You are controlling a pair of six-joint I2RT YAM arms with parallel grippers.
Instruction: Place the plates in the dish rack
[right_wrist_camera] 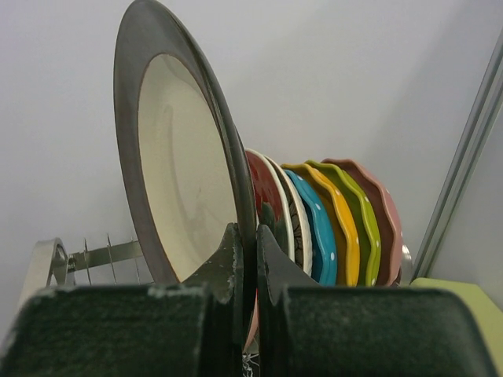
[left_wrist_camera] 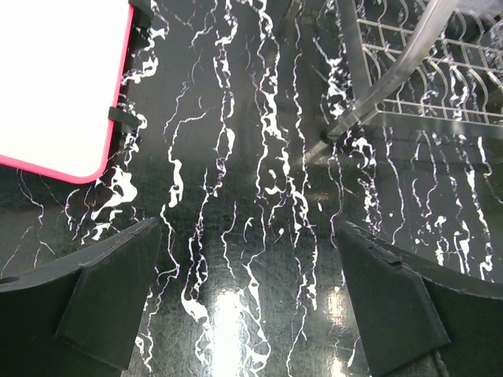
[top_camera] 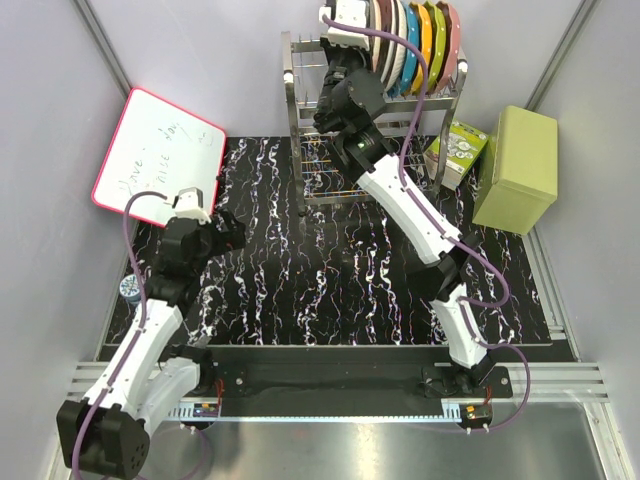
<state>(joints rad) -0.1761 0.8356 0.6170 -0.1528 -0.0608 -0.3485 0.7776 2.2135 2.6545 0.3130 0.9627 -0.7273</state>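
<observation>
The right arm (top_camera: 420, 215) reaches far across the black marbled worktop (top_camera: 300, 280) to the upper tier of the dish rack (top_camera: 292, 90). The right jaws are clenched on the lower rim of the cream plate with the dark brown rim (right_wrist_camera: 181, 173). This plate stands almost upright at the left end of the row of plates on the upper tier. Its bottom edge is hidden behind the jaws, so I cannot tell if it sits between the prongs. Just to its right, close one behind the other, stand the red plate (right_wrist_camera: 267, 196) and a white plate with a brown patterned rim (right_wrist_camera: 297, 224). After them come the blue plate (right_wrist_camera: 318, 228), the orange plate (right_wrist_camera: 343, 232), the green plate (right_wrist_camera: 363, 220) and the pink plate (right_wrist_camera: 387, 224). The left arm (top_camera: 150, 330) is on the near left side, well apart from the rack. The left jaws are released and stand wide above the bare worktop, grasping nothing. The red-framed whiteboard (top_camera: 155, 160) lies at the far left, and a green box (top_camera: 520, 165) stands to the right of the rack, with a small printed carton (top_camera: 458, 150) between them.
</observation>
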